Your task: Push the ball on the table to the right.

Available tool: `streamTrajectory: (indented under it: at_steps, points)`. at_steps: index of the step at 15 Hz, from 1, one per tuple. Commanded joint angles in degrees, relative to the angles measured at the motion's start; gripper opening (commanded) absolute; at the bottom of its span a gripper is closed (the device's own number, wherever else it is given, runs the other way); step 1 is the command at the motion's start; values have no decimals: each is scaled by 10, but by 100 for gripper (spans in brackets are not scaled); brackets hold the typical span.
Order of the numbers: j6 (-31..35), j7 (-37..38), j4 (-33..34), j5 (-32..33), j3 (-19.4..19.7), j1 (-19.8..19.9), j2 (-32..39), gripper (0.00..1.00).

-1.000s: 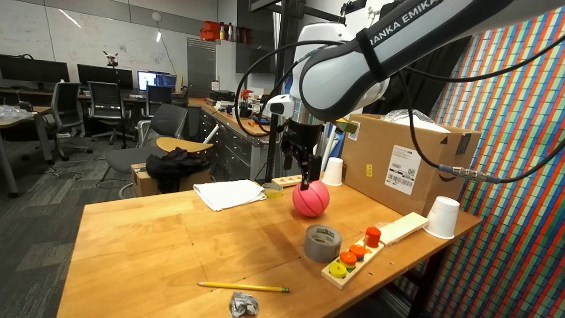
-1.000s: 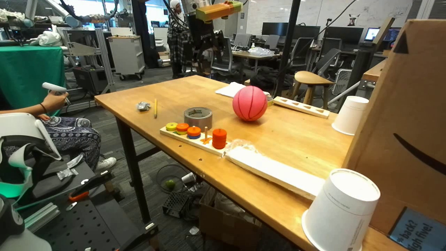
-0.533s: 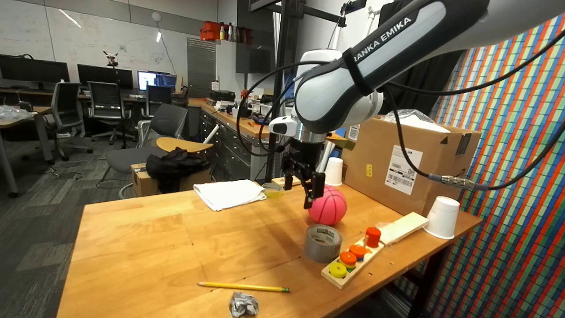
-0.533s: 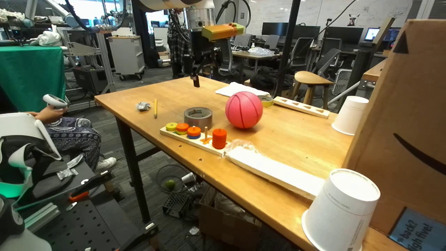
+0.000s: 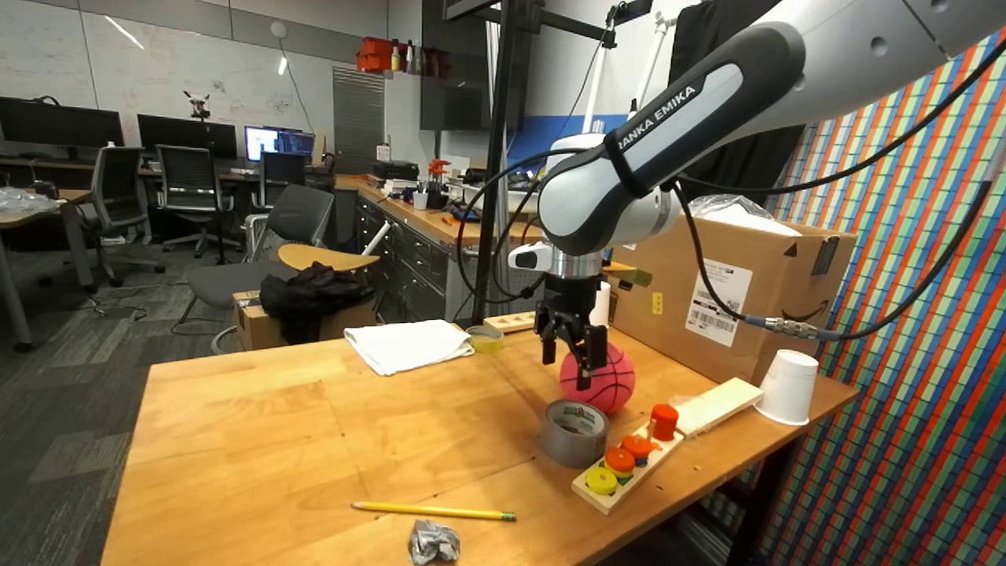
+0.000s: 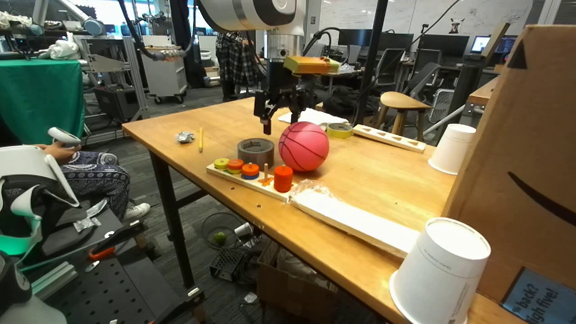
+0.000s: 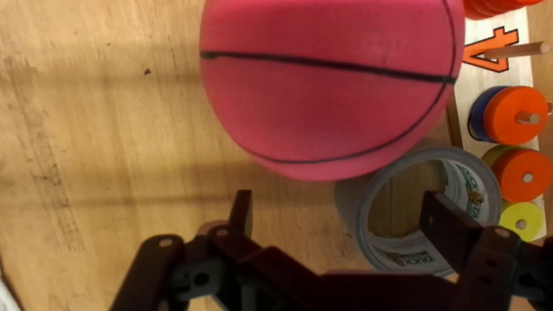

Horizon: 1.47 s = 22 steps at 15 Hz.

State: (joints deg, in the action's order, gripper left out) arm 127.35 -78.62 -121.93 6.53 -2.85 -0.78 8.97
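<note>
In an exterior view the pink basketball [image 5: 614, 385] has been shifted toward four o'clock across the desk [image 5: 314, 448], to just beside the duct tape roll [image 5: 570, 451] at its one o'clock, so the push is judged under way, jaws spread apart.

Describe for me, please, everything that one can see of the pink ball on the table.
The ball is round and pink, with thin black lines like those of a basketball. Its surface looks matt, perhaps rubber, and no dent shows. It sits on the wooden table, close beside the grey tape roll; whether these two touch, I cannot tell. The open end effector does not hold it: the wrist view shows a gap between them.
</note>
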Motion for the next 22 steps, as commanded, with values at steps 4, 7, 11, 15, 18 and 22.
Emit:
streamTrajectory:
  at_steps: [4,7,11,15,18,22]
  points:
    - [42,-40,48,144,36,25,31,100]
    - [85,-41,63,240,66,43,20,100]
    - [206,22,60,347,96,59,14,100]
    - [322,149,52,485,121,61,10,100]
    - [369,290,56,580,141,47,3,100]
    - [363,297,-7,486,93,47,-43,100]
